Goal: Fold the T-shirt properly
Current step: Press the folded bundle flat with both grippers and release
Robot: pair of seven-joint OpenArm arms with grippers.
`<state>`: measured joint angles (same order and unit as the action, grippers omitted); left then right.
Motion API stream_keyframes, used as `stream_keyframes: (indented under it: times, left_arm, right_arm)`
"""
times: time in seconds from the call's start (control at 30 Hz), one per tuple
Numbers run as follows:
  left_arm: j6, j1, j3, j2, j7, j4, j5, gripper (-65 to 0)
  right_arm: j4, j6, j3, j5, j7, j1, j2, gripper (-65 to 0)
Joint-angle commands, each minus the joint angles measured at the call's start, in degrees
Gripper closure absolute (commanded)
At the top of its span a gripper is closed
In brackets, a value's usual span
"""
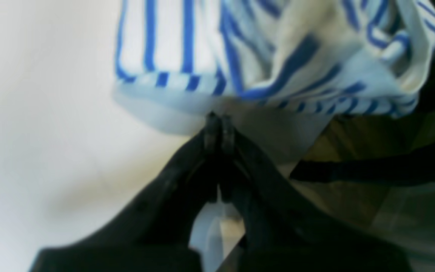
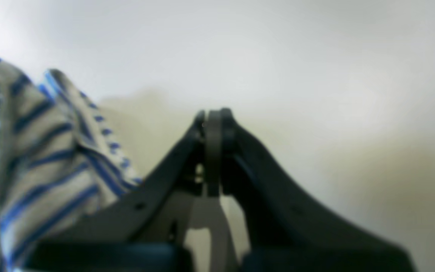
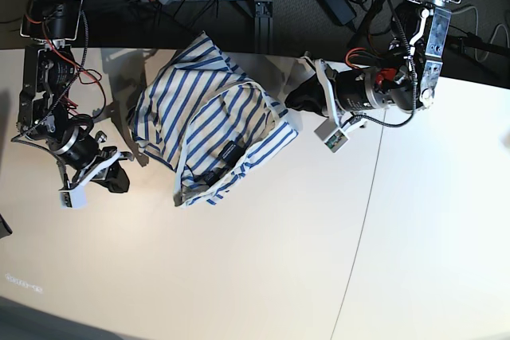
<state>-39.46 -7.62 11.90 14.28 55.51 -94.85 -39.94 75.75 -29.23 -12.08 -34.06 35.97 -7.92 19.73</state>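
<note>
Near the far edge of the white worktop (image 3: 239, 276), left of its middle, the T-shirt (image 3: 209, 129) lies in a rumpled heap, white with thin blue stripes and dark labels showing. The right gripper (image 3: 135, 155) sits just beside the shirt's left side, fingers (image 2: 214, 124) pressed together on nothing. The left gripper (image 3: 299, 85) is at the shirt's far right corner, fingers (image 1: 217, 126) closed and empty just short of the hem.

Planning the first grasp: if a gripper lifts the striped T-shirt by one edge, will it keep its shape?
Probably not. The T-shirt lies rumpled in soft overlapping folds, so it likely drapes and sags. Its thin cloth looks light, and should drag rather than roll across the table.
</note>
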Motion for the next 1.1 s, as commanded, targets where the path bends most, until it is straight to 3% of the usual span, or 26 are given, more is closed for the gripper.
stream_keyframes:
  times: [0.0, 0.2, 0.37, 0.57, 0.83, 1.07]
  left_arm:
    - [-0.54, 0.66, -0.24, -0.72, -1.03, -0.98, -0.87, 0.0]
    - [-0.54, 0.96, -0.24, -5.09, -2.23, -0.98, 4.33, 0.0]
    - [-0.54, 3.67, -0.24, -4.74, -4.68, -0.76, 8.11, 0.0]
    - [-0.54, 9.79, 0.50, -4.76, -6.47, 4.44, 8.07, 0.0]
    - [-0.54, 18.75, 7.39, -4.79, -12.50, 16.76, 11.74, 0.0]
    - [-0.54, 24.13, 10.14, -5.62, -13.70, 19.61, 11.98, 0.0]
  right_arm:
    - [0.90, -3.69, -0.09, -0.90, -1.03, -0.92, -0.09, 0.0]
    - [0.96, -3.76, 1.73, -5.11, 4.00, -0.31, -1.79, 0.0]
    - [1.64, -3.78, 1.64, -8.17, 5.05, 3.10, -1.60, 0.0]
    - [5.14, -3.78, 1.64, -10.10, 5.25, 9.55, -1.62, 0.0]
    - [12.50, -3.80, 1.55, -10.95, 5.25, 16.55, -1.66, 0.0]
    - [17.77, -3.78, 1.46, -10.91, 5.20, 19.71, -2.45, 0.0]
